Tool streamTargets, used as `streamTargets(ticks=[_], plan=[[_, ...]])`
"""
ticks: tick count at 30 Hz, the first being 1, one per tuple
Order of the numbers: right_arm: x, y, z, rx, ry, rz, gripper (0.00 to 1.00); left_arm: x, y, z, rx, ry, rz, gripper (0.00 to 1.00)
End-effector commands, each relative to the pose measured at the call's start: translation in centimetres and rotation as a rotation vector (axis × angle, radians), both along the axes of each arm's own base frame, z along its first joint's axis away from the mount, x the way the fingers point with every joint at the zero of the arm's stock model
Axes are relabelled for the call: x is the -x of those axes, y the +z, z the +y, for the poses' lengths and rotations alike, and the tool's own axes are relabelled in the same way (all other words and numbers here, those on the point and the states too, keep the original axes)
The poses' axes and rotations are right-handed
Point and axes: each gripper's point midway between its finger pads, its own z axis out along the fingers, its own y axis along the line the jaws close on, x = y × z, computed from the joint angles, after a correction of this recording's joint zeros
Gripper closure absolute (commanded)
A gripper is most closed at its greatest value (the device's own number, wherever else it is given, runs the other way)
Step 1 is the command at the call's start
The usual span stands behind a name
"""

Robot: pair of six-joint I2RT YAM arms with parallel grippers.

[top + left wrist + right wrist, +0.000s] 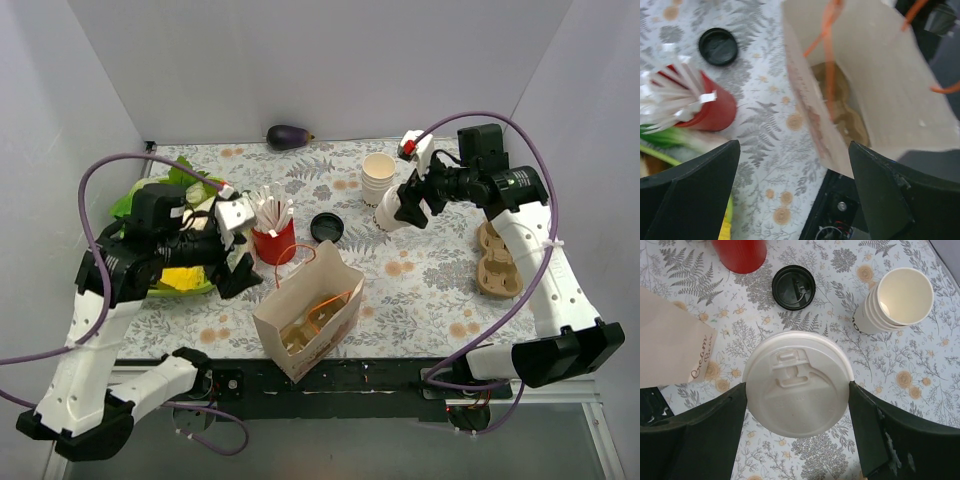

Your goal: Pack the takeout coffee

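- Now, your right pincer (797, 390) is closed around the coffee cup (386, 217), one finger pressed on each side just under its white lid (797, 382).
- The cup sits tilted in that grip, toward the right of the desk (420, 280). It is just in front of the stack of empty cups (378, 178) and to the right of the flat black lid (326, 227).
- Its base is clear of the desk.
- The paper bag (310, 315) stands open at the near edge, orange handles (826, 30) up, apart from the cup.
- Your left pincer (794, 150) is spread wide and holds nothing. It hangs over the desk between the bag and the red cup (715, 107) of white sticks.
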Motion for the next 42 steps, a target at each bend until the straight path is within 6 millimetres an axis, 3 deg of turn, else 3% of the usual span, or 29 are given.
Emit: streamTargets(ticks=[1, 4, 9, 13, 15, 18, 20, 21, 24, 25, 26, 30, 33, 36, 42], plan=[[-2.7, 1.9, -0.2, -0.058, -0.124, -0.073, 0.99, 6.0, -1.3, -2.1, 0.04, -0.203, 0.168, 0.1], [-3.5, 2.1, -0.2, -0.06, -0.14, -0.054, 0.99, 5.9, -1.8, -3.8, 0.072, -0.231, 0.196, 0.14], [-3.4, 2.4, 0.4, -0.074, -0.102, -0.013, 0.99, 2.1, -3.1, -5.3, 0.033, -0.128, 0.13, 0.27], [-3.7, 3.2, 0.3, -0.111, -0.149, 0.02, 0.99, 1.7, -3.3, -6.5, 0.021, -0.146, 0.155, 0.38], [-3.4, 4.2, 0.4, -0.142, -0.153, 0.022, 0.99, 1.9, -3.6, -7.1, 0.013, -0.178, 0.177, 0.5], [-2.7, 6.7, 0.4, -0.165, -0.118, -0.048, 0.99, 2.6, -3.6, -7.7, -0.005, -0.25, 0.182, 0.64], [-1.5, 8.9, 0.4, -0.169, -0.063, -0.107, 0.99, 2.5, -3.8, -8.1, -0.031, -0.299, 0.189, 0.71], [-0.7, 9.9, 0.4, -0.175, -0.043, -0.131, 0.99, 2.5, -3.9, -8.3, -0.038, -0.316, 0.197, 0.8], [1.4, 12.9, 0.2, -0.214, -0.016, -0.198, 0.99, 2.4, -4.3, -9.4, -0.042, -0.381, 0.234, 0.89], [2.0, 13.8, 0.2, -0.23, -0.012, -0.217, 0.99, 2.3, -4.4, -9.8, -0.033, -0.396, 0.247, 0.97], [2.5, 15.6, 0.1, -0.248, -0.008, -0.268, 0.99, 1.9, -4.7, -10.3, -0.031, -0.402, 0.253, 1.0], [3.0, 19.8, -2.0, -0.247, -0.125, -0.425, 0.99, 0.5, -5.4, -11.6, -0.029, -0.429, 0.233, 1.0], [4.1, 22.4, -2.5, -0.278, -0.135, -0.512, 0.99, -1.1, -5.6, -13.1, -0.027, -0.443, 0.22, 1.0], [4.9, 23.8, -2.6, -0.308, -0.144, -0.537, 0.99, -2.8, -5.6, -14.7, -0.013, -0.454, 0.218, 1.0], [6.7, 24.3, -3.4, -0.278, -0.135, -0.592, 0.99, -4.8, -5.1, -17.3, 0.044, -0.473, 0.202, 1.0]])
